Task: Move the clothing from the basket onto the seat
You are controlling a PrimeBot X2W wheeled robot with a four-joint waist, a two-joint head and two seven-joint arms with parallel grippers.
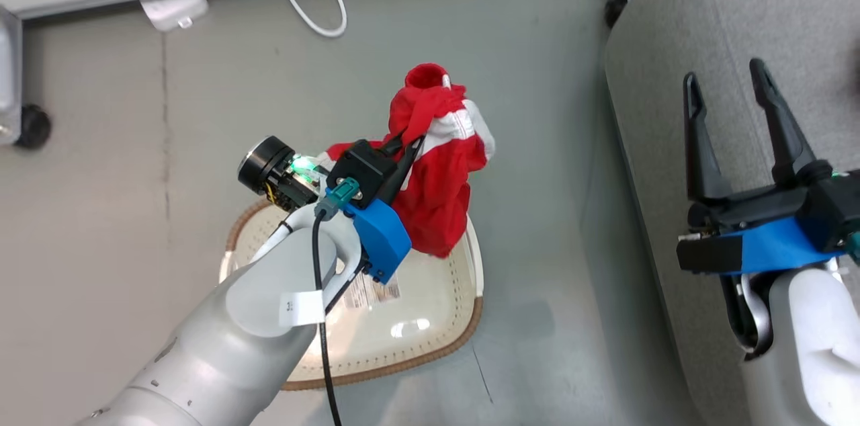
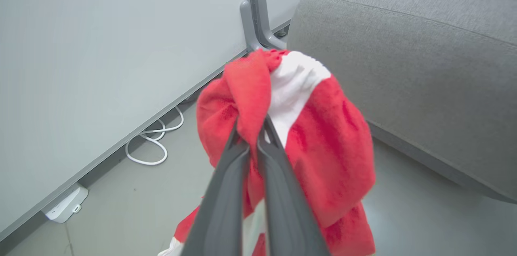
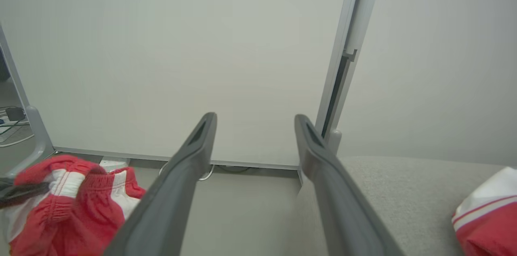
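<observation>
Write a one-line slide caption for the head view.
Left tool holds a red garment above the basket; open right tool hovers over the grey seat.

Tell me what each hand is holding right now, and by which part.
The left hand pinches a red garment by a bunched fold beside its white stripe. The right hand is open, holding nothing.
</observation>
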